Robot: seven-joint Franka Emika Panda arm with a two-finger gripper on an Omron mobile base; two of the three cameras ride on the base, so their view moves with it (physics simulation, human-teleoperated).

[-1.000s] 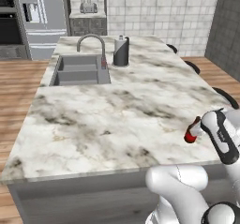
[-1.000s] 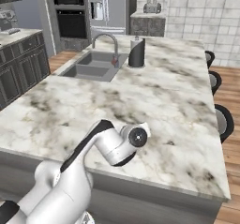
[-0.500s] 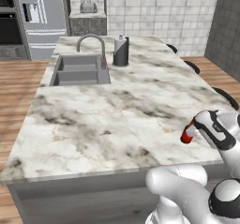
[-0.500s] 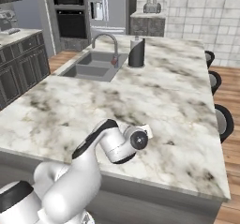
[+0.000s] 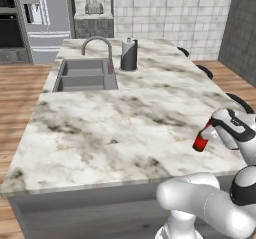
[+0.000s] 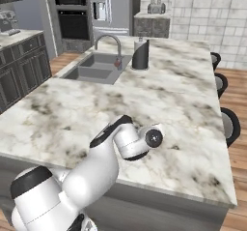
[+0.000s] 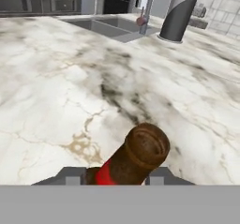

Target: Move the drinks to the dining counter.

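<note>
The beer bottle (image 5: pixel 201 138) stands at the near right part of the worktop (image 5: pixel 125 128), the marble island with the sink (image 5: pixel 86 75) and the curved faucet (image 5: pixel 98 48). In the left base view it leans slightly, neck toward the tool (image 5: pixel 214 131). In the hand view the bottle (image 7: pixel 129 160) lies along the line of sight, its brown base end forward and its red label low between the two dark finger tips (image 7: pixel 70 176).

Tool state: the fingers flank the bottle's body on both sides. Whether they press on the glass or have parted from it cannot be told from these views.

Handling, as judged:
- The bottle is small, rigid and probably light; weight is no concern.
- Glass is smooth and slippery. A light squeeze may let it slide or twist.
- Glass is fragile. A tip onto the stone worktop could chip or break it.
- The narrow base and the lean make it prone to toppling if let go before the base sits flat.

Where to take hold: across the cylindrical body at the label, below the shoulder. The tapered neck gives a poorer seat for the fingers.

A dark paper towel holder (image 5: pixel 129 55) stands well apart, beside the faucet.
</note>
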